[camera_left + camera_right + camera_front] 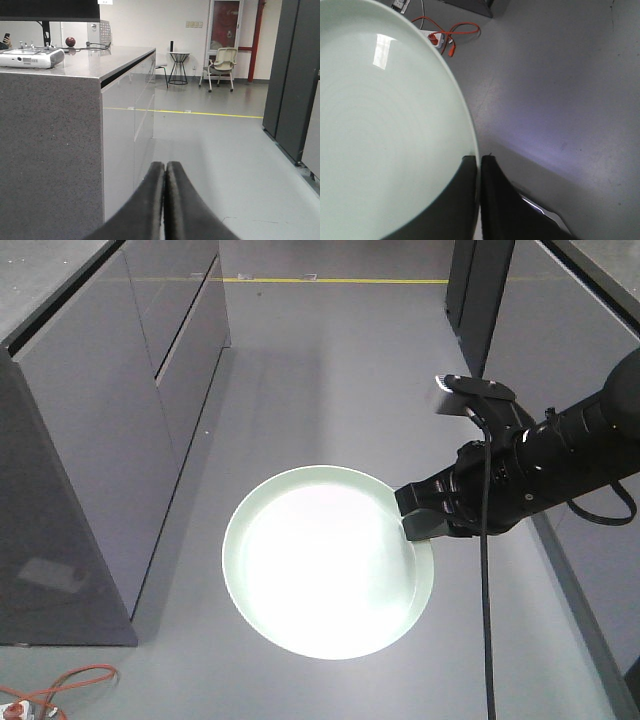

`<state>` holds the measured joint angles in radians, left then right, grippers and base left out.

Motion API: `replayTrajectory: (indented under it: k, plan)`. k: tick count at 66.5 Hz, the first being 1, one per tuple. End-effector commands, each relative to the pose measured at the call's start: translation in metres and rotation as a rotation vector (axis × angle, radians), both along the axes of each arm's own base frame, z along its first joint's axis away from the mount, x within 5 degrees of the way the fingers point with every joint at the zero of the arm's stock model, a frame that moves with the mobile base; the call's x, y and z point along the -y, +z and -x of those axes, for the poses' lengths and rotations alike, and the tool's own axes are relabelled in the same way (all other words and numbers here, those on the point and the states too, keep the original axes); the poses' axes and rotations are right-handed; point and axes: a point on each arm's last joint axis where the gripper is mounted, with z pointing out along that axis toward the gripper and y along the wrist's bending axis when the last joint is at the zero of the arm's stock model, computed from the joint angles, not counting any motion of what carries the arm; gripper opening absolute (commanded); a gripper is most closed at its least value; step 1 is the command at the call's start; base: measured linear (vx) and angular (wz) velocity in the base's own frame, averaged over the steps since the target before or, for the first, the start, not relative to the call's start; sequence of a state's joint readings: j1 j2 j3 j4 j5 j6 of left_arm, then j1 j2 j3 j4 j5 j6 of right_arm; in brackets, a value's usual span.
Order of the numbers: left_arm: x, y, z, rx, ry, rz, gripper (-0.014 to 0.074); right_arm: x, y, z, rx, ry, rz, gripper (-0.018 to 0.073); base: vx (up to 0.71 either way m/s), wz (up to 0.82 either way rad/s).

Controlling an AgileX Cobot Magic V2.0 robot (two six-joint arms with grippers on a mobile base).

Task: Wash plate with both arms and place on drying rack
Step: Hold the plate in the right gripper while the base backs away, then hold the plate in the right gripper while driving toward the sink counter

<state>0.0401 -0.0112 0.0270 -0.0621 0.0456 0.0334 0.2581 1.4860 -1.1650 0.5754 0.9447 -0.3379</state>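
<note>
Plate (320, 565): pale mint-green, hanging face-up above the grey floor (330, 370), beside a grey cabinet (90, 440).
Right hand (420, 515): gripping the plate's rim, the edge sitting between its two fingers.
Left hand (165, 175): fingers pressing together with nothing between them, pointing along the floor past the cabinet.

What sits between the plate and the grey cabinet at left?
In the front view, only bare floor shows between the plate and the cabinet.
</note>
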Motion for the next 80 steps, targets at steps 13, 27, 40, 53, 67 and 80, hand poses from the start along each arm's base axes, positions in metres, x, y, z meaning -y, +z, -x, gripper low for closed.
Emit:
replayTrajectory:
  k: [13, 27, 40, 53, 67, 80]
  plan:
    - [0.0001, 0.0158, 0.0030, 0.110, -0.004, 0.013, -0.0006, -0.0002, 0.0198, 0.0024, 0.071, -0.017, -0.051, -0.0001, 0.17, 0.02]
    - [0.0001, 0.0158, 0.0030, 0.110, -0.004, 0.013, -0.0006, -0.0002, 0.0198, 0.0024, 0.071, -0.017, -0.051, -0.0001, 0.18, 0.03]
    - [0.0001, 0.0158, 0.0030, 0.110, -0.004, 0.013, -0.0006, -0.0002, 0.0198, 0.0024, 0.071, -0.017, -0.051, -0.0001, 0.19, 0.03]
    - [0.0001, 0.0158, 0.0030, 0.110, -0.004, 0.013, -0.0006, -0.0002, 0.0198, 0.0024, 0.071, -0.017, -0.051, -0.0001, 0.21, 0.03]
    - [0.0001, 0.0158, 0.0030, 0.110, -0.004, 0.013, -0.0006, -0.0002, 0.0198, 0.0024, 0.071, -0.017, -0.051, -0.0001, 0.22, -0.02]
    - [0.0001, 0.0158, 0.0030, 0.110, -0.004, 0.013, -0.0006, -0.0002, 0.0198, 0.0024, 0.071, -0.017, -0.051, -0.0001, 0.23, -0.08]
